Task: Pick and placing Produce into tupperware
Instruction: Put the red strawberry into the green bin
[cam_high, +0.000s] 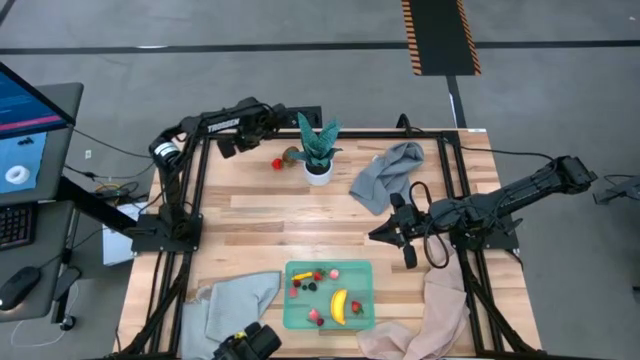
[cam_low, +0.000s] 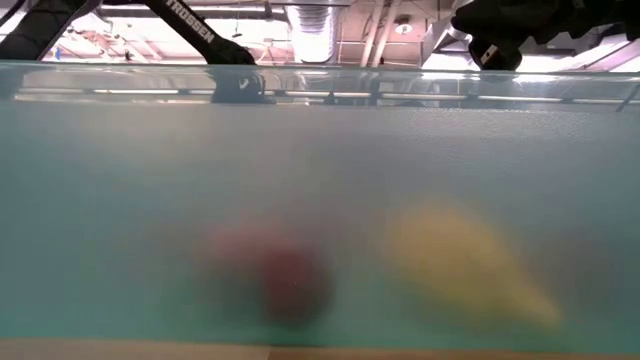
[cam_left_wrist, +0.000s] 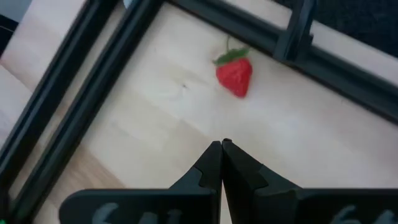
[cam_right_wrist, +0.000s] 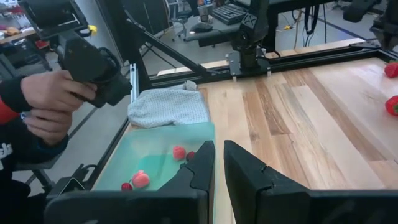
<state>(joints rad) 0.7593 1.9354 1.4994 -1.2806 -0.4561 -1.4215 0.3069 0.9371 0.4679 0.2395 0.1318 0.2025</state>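
— Strawberry (cam_left_wrist: 235, 74) was what the left gripper (cam_left_wrist: 221, 149) had in front of it: fingers pressed together, empty, hovering just short of the fruit on the bare wood by the black frame rail (cam_left_wrist: 323, 68), at the table's far end

— How would it handle, did you think?

— Light, I'd guess, and hard plastic by the look, so a bit slick. The body tapered, so I'd have closed across its widest part below the green cap, not on the tip, where it might squirt out

— And the tupperware (cam_high: 366, 315)?

— At the near edge, between two cloths, already holding a banana (cam_high: 339, 305), other strawberries and some dark berries. Well apart from the strawberry by the rail, so a long carry

— The right gripper (cam_right_wrist: 217, 163)?

— Waiting over the wood beyond the tub's right corner, fingers a narrow gap apart, nothing in them. Farther back stood the potted plant (cam_high: 318, 150), another strawberry just beside it, with something brown I couldn't make out
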